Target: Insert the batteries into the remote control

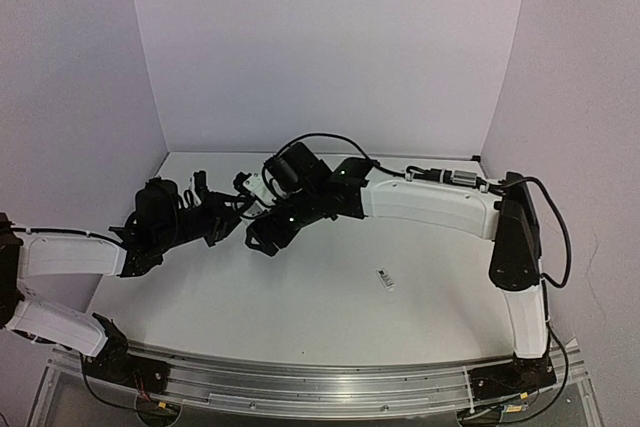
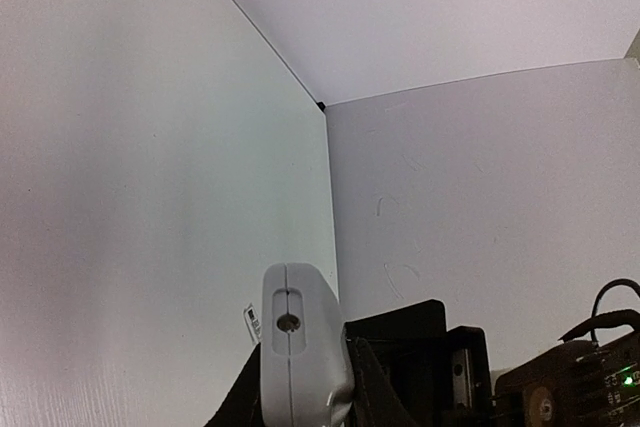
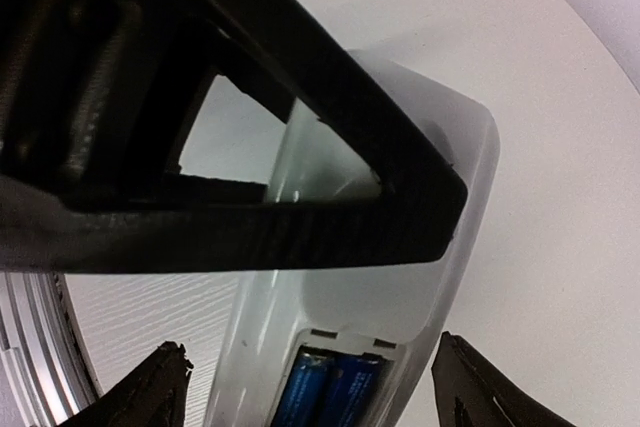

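My left gripper is shut on the white remote control, which I see end-on in the left wrist view, raised off the table. The right wrist view shows the remote control from the back, with its recess uncovered. Two blue batteries lie side by side in that recess. My right gripper is open, its fingertips standing on either side of the remote and apart from it. From above, the two grippers meet at mid-table, and only a white bit of the remote shows between them.
A small white cover piece lies on the table to the right of centre. One black finger of the left gripper crosses the right wrist view. White walls enclose the table on three sides.
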Controlling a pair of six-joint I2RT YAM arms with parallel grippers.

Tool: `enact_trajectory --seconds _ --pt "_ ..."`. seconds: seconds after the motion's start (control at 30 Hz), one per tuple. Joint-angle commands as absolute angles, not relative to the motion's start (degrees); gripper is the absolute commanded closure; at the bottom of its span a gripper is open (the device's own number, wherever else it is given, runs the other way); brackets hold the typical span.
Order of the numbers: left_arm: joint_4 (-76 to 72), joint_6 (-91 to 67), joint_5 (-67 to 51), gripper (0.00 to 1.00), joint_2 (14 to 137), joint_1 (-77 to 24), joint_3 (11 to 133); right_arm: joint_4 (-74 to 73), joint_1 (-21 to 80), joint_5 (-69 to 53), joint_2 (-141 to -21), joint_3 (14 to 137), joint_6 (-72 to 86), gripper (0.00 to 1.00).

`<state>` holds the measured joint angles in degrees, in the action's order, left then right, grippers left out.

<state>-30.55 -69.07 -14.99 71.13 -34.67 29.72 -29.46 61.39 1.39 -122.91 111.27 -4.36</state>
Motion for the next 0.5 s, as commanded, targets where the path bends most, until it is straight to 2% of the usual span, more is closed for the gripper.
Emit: enact_trajectory --seconds 0.0,0.07,0.17,0.2,0.23,0.27,0.37,0.4,0.47 --pt "-33.84 -68.74 -13.79 1.00 68.97 -35.12 29.56 -28.69 61.26 1.94 -123.88 114.04 -2.34 0.25" --pt "-33.28 -68.40 -13.73 1.00 68.91 -35.16 29.60 -28.70 61.30 0.59 -123.99 114.56 -1.35 0.34" --pt "-34.01 -68.29 -14.11 1.00 68.68 -35.17 29.05 -28.73 61.26 -0.90 -123.90 114.99 -0.52 0.66" --pt "-34.14 -68.08 -14.40 0.98 68.49 -35.16 28.80 -28.74 61.27 -0.52 -123.72 114.80 -0.66 0.73" --pt "-33.89 -67.69 -14.68 0.89 68.16 -35.16 28.68 -28.74 61.23 0.37 -123.54 114.50 -0.84 0.77" --pt "-33.36 -67.21 -14.83 0.76 67.65 -35.16 28.65 -28.74 61.18 1.51 -123.40 114.13 -0.93 0.82" --pt "-28.56 -64.65 -14.88 0.16 64.56 -35.25 28.81 -28.71 60.35 2.58 -122.37 112.00 -2.37 0.88" --pt "-25.88 -63.58 -14.81 0.03 63.21 -35.25 29.06 -28.67 59.77 1.45 -121.74 110.77 -3.16 0.88" --pt "-17.94 -61.94 -13.40 0.00 59.90 -35.18 29.77 -28.65 58.14 -2.21 -119.80 107.34 -5.90 0.90"
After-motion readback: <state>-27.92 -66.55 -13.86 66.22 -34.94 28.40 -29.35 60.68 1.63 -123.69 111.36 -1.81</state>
